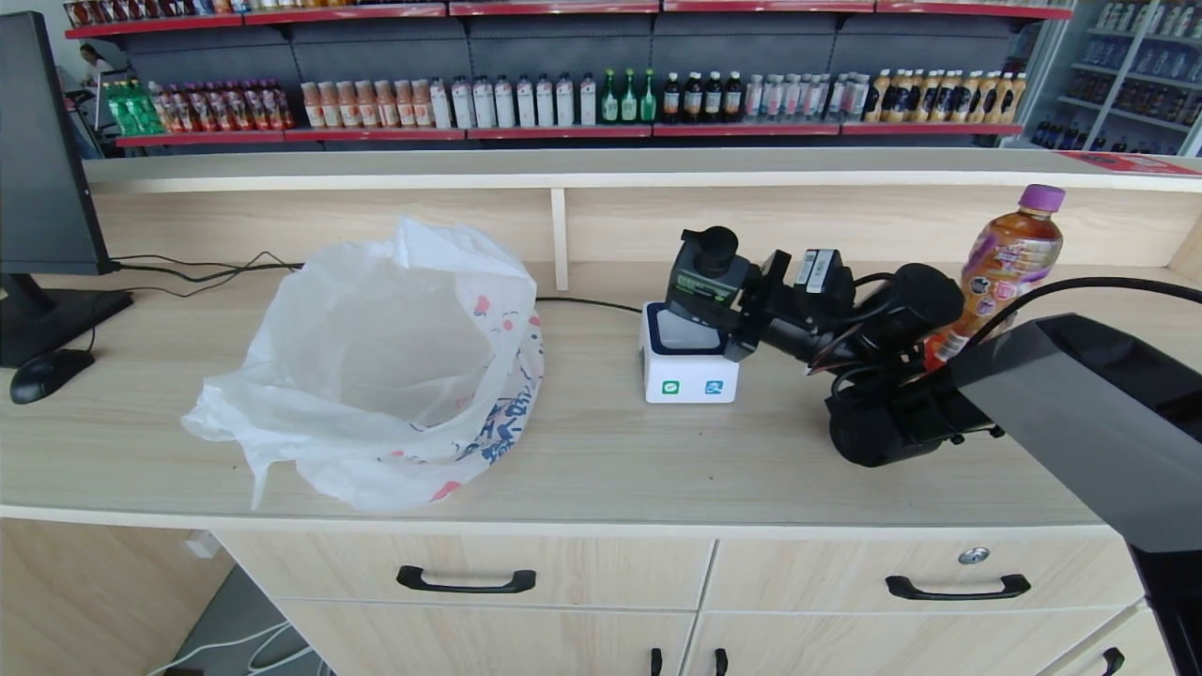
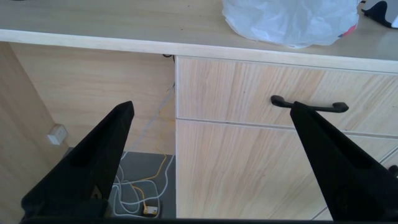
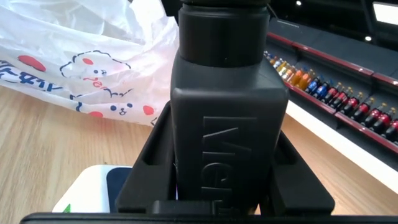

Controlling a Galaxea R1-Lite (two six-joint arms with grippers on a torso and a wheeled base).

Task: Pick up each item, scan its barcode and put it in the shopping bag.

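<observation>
You have the pale wooden counter (image 1: 601, 451) running across the whole middle of the head view. On it, left of centre, the white shopping bag (image 1: 394, 366) sits slumped with its mouth open toward you. At the far left edge stands a dark monitor (image 1: 42, 150). Your left gripper (image 2: 211, 106) is held in front of the counter's edge, higher than its top, facing the drawer fronts (image 2: 249, 93), jaws spread wide with nothing between them. Right of centre, your right gripper (image 1: 734, 299) is clamped on a black bottle (image 1: 702, 272) (dark cap, squarish shoulders), holding it just above the white scanner (image 1: 688, 376). At the right, an amber tea bottle (image 1: 1009, 253) with a purple cap rises behind the arm, its base hidden. A black mouse (image 1: 47, 374) lies at the left edge, near the monitor's foot.
</observation>
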